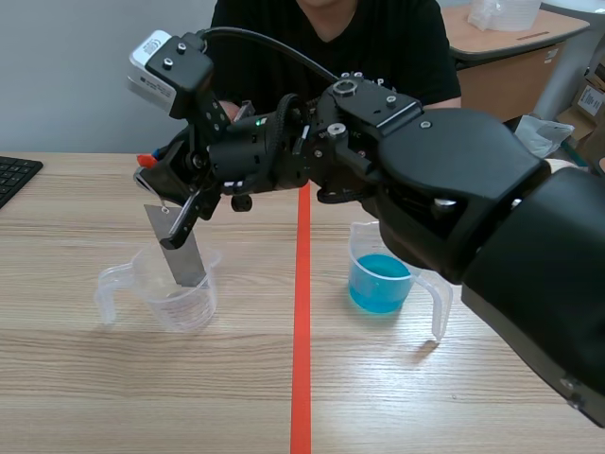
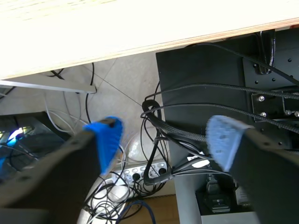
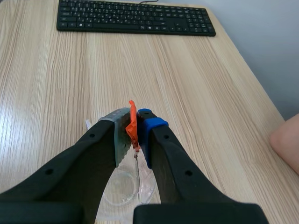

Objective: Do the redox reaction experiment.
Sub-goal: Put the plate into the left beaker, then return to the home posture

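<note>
My right gripper [image 1: 159,170] reaches across the red centre line from the right. It is shut on an orange tab [image 3: 132,122]. A grey metal strip [image 1: 180,251] hangs from the tab, tilted, with its lower end inside an empty clear beaker [image 1: 175,288]. In the right wrist view that beaker [image 3: 124,191] lies directly under the fingers. A second clear beaker [image 1: 383,279], holding blue liquid, stands right of the centre line. My left gripper [image 2: 166,140] is open, below the table's edge, with nothing between its blue pads [image 2: 108,140].
A black keyboard [image 3: 135,18] lies at the table's left edge, ahead of the right gripper. A person in black [image 1: 331,47] sits across the table, an arm [image 3: 287,140] resting near the edge. Cables and a black stand [image 2: 210,93] are under the table.
</note>
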